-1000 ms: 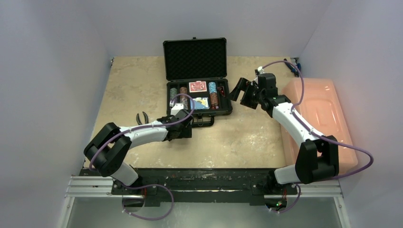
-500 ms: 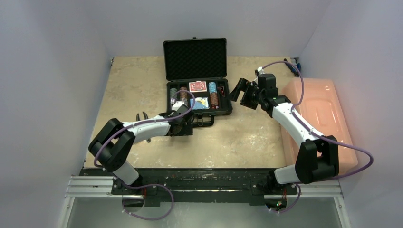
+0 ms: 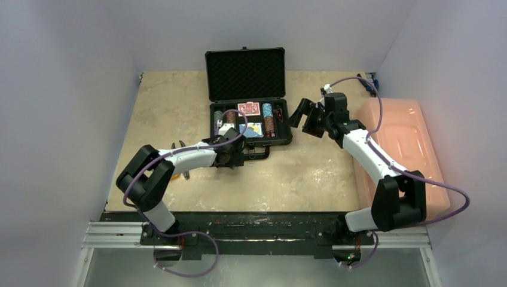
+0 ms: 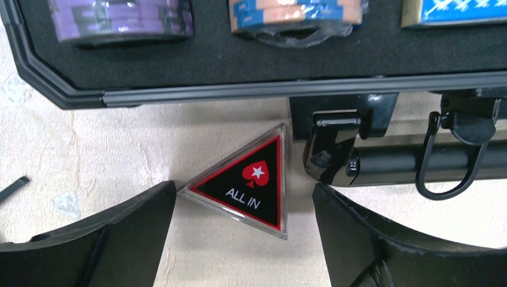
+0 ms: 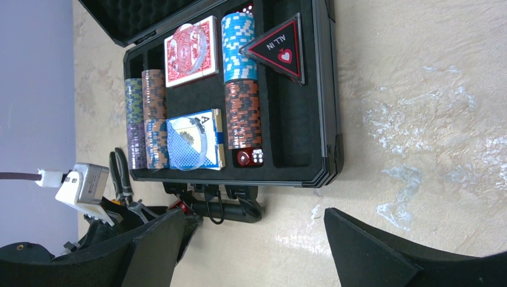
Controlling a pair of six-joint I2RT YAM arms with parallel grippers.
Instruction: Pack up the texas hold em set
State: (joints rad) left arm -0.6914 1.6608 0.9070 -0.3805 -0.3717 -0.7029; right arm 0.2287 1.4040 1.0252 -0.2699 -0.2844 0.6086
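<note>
The left end effector (image 4: 242, 206) is hanging released, its fingers flanking a black-and-red triangular "ALL IN" marker (image 4: 248, 188) lying on the beige surface (image 4: 89, 155) just outside the open black foam-lined briefcase (image 4: 197, 95). The right end effector (image 3: 306, 117) is hovering released beside the briefcase's right side.

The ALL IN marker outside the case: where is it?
Left wrist view: the marker lies on the table between the left gripper's fingers, beside the case's latch.

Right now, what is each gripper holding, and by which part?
Nothing: the left gripper stands open around the ALL IN marker; the right gripper is open, empty.
</note>
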